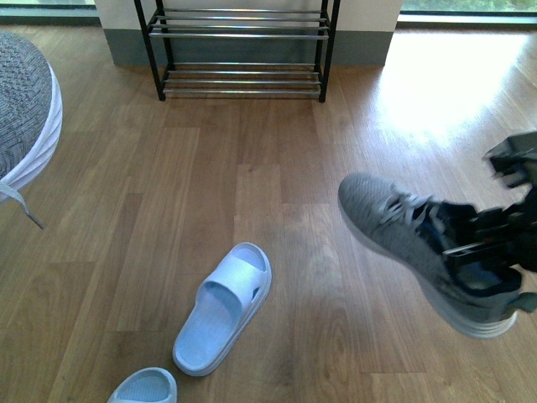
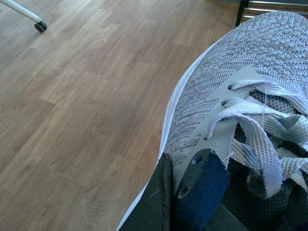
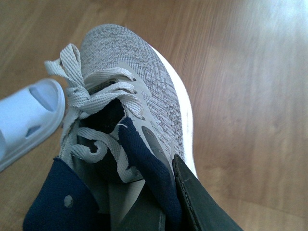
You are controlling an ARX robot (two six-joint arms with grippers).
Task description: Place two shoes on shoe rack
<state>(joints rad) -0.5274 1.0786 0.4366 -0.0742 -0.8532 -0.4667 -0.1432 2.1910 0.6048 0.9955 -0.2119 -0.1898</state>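
Observation:
One grey sneaker point(image 1: 394, 227) hangs above the floor at the right, toe pointing left and up. My right gripper point(image 1: 495, 243) is shut on its collar. In the right wrist view the gripper point(image 3: 163, 197) pinches that sneaker's point(image 3: 139, 72) navy-lined side wall, with one dark finger point(image 3: 197, 202) outside. The other grey sneaker point(image 1: 21, 109) is raised close to the camera at the left edge. My left gripper point(image 2: 178, 202) is shut on its point(image 2: 250, 72) collar edge. The shoe rack point(image 1: 239, 38) stands against the far wall, and its chrome bars hold nothing.
Two pale blue slide sandals lie on the wooden floor, one point(image 1: 222, 306) at centre front and one point(image 1: 144, 388) at the bottom edge. In the left wrist view a white leg with a castor point(image 2: 40, 26) and a corner of the rack point(image 2: 269, 7) show.

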